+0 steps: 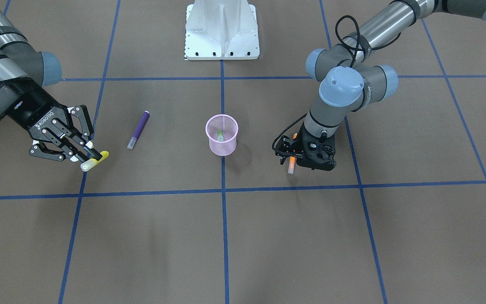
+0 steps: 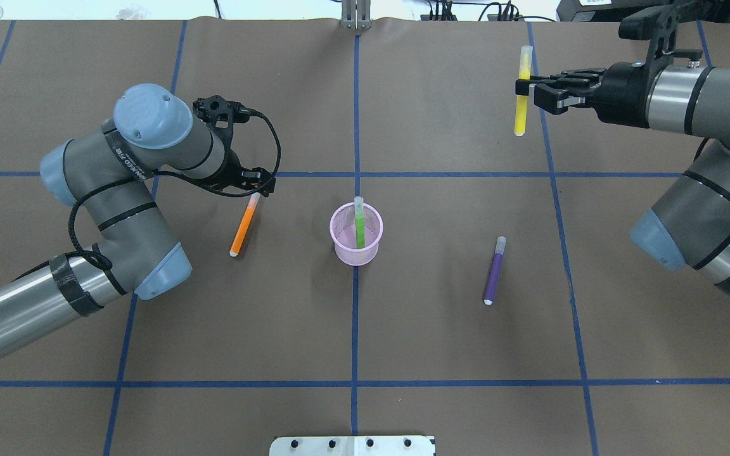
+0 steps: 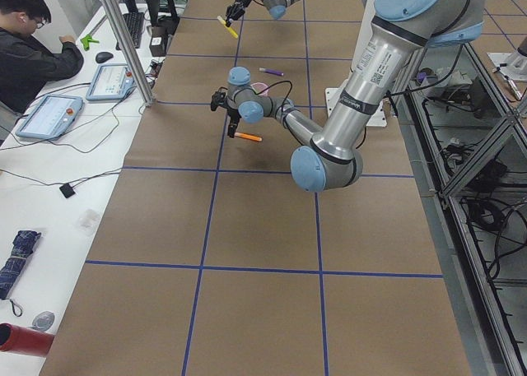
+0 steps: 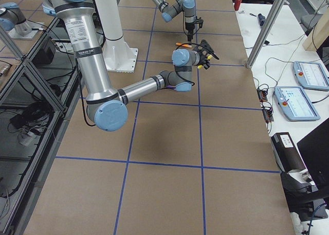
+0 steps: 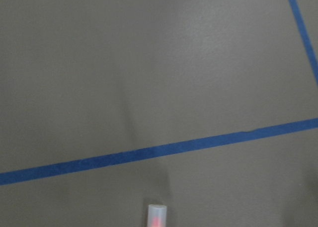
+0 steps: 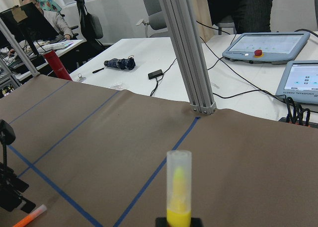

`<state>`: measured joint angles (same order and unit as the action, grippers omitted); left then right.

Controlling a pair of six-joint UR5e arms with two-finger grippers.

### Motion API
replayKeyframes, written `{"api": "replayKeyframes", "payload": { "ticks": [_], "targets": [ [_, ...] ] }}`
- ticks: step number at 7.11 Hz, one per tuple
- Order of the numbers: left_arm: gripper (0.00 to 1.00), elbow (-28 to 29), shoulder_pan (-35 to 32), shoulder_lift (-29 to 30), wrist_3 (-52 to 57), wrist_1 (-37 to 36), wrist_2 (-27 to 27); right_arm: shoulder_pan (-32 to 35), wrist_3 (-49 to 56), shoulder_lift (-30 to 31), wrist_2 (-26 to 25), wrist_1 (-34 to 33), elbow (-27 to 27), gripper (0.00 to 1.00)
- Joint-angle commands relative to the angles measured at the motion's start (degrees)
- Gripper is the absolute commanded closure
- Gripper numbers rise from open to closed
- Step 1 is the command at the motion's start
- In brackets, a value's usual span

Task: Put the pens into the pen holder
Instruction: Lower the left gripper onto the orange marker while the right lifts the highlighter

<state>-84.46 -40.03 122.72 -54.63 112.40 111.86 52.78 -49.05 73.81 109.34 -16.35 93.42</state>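
In the overhead view, left of centre, the left gripper [image 2: 256, 187] sits over the cap end of the orange pen [image 2: 243, 227]. Its fingers are wide apart, not clamped. A grip that near one end risks the long body swinging or sliding out on the lift. At centre the holder [image 2: 339, 250] stands upright with the green pen [image 2: 360, 229] leaning inside. It looks light, so a pen striking its rim or the green pen could tip it or bounce out. Right of centre the purple pen [image 2: 493, 273] lies alone on the table [image 2: 441, 354], where a low pass by an arm could roll it away. At upper right the right gripper [image 2: 523, 87] has its fingers clamped on the yellow pen [image 2: 520, 111], above its middle, raised well apart from the holder. That pen probably needs to be turned upright before release, or it lands across the rim. If both arms head for the holder together, they could collide over it.
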Motion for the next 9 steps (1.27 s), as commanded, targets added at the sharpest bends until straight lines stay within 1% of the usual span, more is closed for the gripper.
{"api": "replayKeyframes", "payload": {
  "ticks": [1,3,7,9],
  "targets": [
    [0.09,0.26,0.73,-0.03,0.05,-0.08,0.03,-0.75,0.0,-0.07,-0.62,0.0,-0.07,1.0],
    [0.18,0.44,2.32,0.76,0.05,-2.43,0.03,-0.92,-0.08,-0.07,-0.62,0.0,-0.08,1.0],
    [0.42,0.52,2.58,0.67,0.05,-2.71,-0.06,-1.01,-0.08,-0.07,-0.62,0.0,-0.16,1.0],
    [0.45,0.52,2.58,0.5,0.05,-2.71,-0.06,-1.01,-0.08,-0.15,-0.71,0.0,-0.08,1.0]
  ]
}}
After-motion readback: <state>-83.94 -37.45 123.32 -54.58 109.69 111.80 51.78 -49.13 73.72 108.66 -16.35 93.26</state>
